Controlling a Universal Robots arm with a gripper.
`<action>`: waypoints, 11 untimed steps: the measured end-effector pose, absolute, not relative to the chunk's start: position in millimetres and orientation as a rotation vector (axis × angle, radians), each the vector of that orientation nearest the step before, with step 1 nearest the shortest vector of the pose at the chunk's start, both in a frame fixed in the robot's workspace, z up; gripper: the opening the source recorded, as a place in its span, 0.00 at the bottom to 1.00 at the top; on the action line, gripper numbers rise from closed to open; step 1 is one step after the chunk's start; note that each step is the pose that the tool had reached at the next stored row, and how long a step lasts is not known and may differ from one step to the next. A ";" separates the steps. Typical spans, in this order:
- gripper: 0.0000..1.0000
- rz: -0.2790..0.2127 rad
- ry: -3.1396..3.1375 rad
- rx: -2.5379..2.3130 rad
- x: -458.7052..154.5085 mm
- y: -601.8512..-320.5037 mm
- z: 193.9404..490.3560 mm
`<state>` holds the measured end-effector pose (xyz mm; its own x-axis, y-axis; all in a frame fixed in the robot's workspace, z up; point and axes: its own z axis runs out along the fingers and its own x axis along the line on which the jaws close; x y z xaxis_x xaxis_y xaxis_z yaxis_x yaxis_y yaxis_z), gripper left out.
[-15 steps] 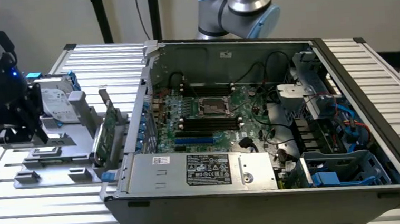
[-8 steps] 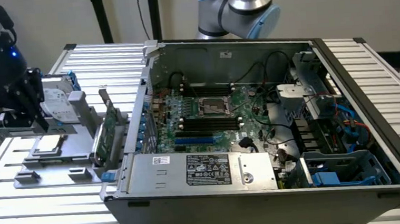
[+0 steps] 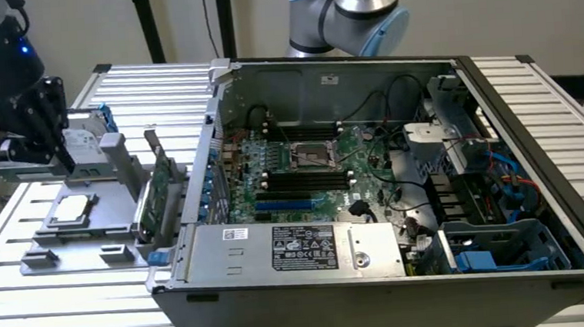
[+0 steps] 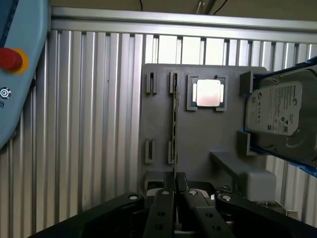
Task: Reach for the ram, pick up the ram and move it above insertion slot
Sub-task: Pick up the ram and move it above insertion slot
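One pair of black jaws stands all but shut in the wrist view, the fingertips (image 4: 166,184) pressed side by side with the thin ram between them. Just past those tips lies the grey fixture plate (image 4: 198,144), and above it the ram (image 4: 174,119) hangs in the jaws, seen edge-on as a thin dark line over a pair of slotted posts; the matching pair of slots beside it is bare. The jaws are gripping the ram. Further along the same plate a square processor (image 4: 208,93) sits flat in its own recess, and a hard drive (image 4: 277,111) with a pale label leans in a blue-edged cradle at the plate's side. The plate rests on a ribbed metal bench (image 4: 99,124), and a pale blue pendant with a red button (image 4: 10,58) shows at the edge. In the exterior view the jaws hang at the exterior view's left, in front of the hard drive (image 3: 85,143), while a green card stands upright at the fixture's edge nearest the open computer case (image 3: 541,192). Inside the case are a motherboard (image 3: 303,166) and, nearer the camera, a grey power supply (image 3: 288,248). Behind the case, the arm's blue-and-silver joint (image 3: 358,12) rises.
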<state>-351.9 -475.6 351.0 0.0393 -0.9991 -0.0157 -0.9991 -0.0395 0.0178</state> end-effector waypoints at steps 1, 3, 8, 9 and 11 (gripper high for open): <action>0.13 -0.037 -2.176 2.263 -349.9 -474.9 352.9; 0.13 -0.038 -2.176 2.264 -345.1 -473.8 356.4; 0.13 -0.039 -2.176 2.264 -332.5 -471.3 364.9; 0.13 -0.039 -2.177 2.264 -330.0 -470.8 366.5; 0.13 -0.040 -2.177 2.265 -325.1 -469.8 369.9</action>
<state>-325.1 -469.8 369.9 0.0393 -0.9991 -0.0182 -0.9991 -0.0397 0.0177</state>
